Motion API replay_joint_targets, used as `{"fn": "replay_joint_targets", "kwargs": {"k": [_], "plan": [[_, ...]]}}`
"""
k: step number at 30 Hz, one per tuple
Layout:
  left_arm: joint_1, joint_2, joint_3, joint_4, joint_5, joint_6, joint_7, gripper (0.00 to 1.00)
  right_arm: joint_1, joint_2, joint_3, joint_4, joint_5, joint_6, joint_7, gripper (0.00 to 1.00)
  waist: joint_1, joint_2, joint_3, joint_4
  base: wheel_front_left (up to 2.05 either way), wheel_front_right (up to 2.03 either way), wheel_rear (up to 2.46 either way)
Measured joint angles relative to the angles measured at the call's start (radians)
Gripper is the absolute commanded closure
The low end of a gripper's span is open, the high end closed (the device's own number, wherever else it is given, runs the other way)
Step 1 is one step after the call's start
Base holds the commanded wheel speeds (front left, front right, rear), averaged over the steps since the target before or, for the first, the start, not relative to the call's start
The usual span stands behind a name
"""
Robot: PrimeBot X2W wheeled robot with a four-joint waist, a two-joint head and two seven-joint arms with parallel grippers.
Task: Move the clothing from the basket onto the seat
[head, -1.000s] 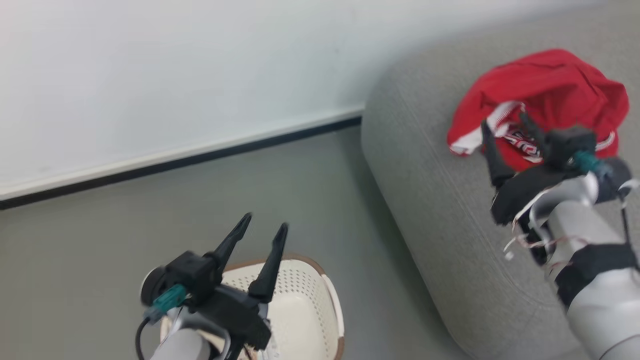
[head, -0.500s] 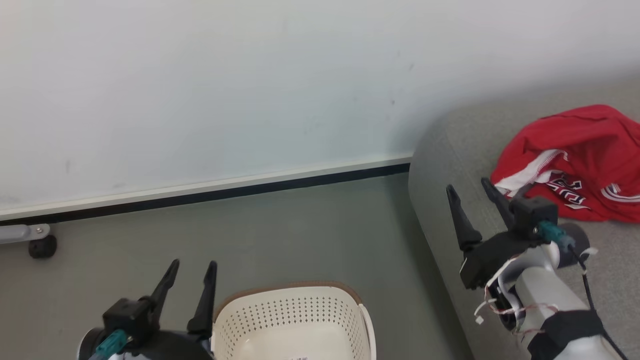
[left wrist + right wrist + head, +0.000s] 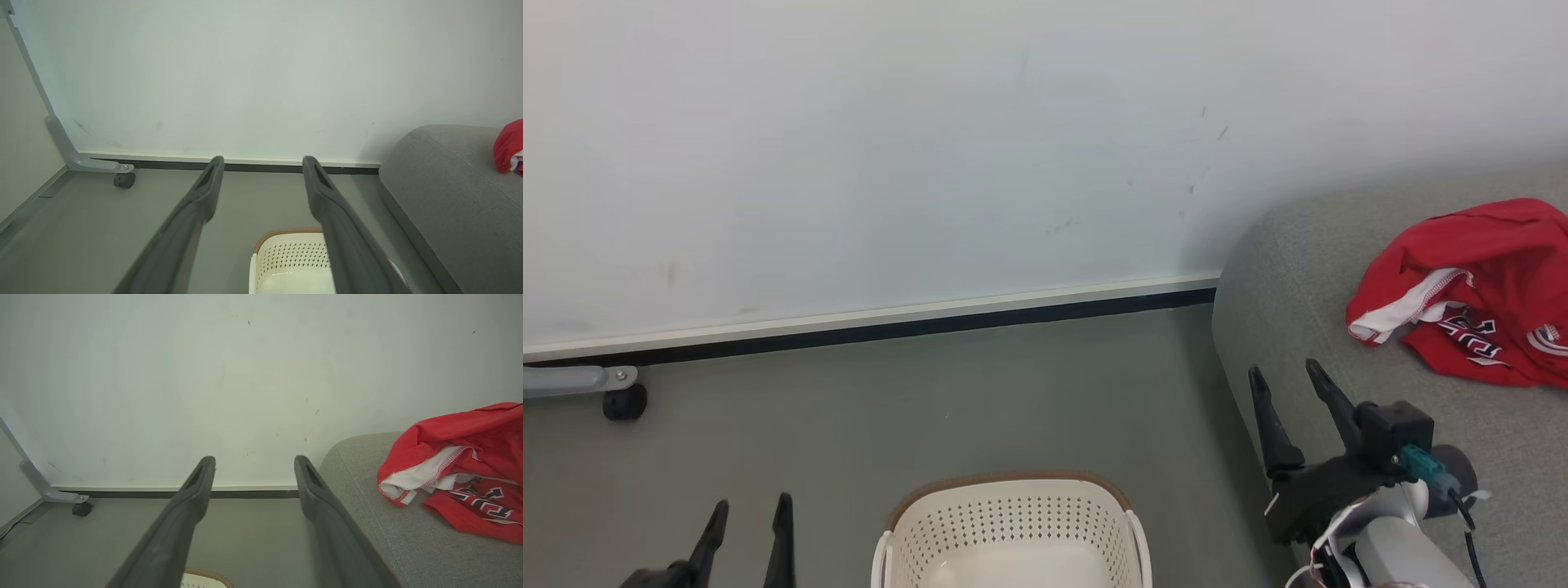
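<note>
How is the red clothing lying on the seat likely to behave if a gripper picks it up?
Probably floppy: the clothing lies crumpled in folds on the seat. Likely light and somewhat slippery, judging by its thin, shiny-looking fabric.

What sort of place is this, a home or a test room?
Probably a test room furnished like a living room: a grey sofa seat with red clothing on it, a laundry basket on the floor, and a caster-footed metal frame by a bare white wall.
</note>
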Motion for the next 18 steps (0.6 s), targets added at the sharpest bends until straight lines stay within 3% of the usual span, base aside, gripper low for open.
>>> {"fn": "replay_joint_targets", "kwargs": {"k": [18], "plan": [[0.144, -0.045, 0.087, -0.121, 0.059, 0.012, 0.000, 0.00, 0.254, -0.002, -0.018, -0.234, -0.003, -0.049, 0.000, 0.00, 0.0000, 0.0002, 0.009, -0.002, 0.00, 0.00, 0.00]]}}
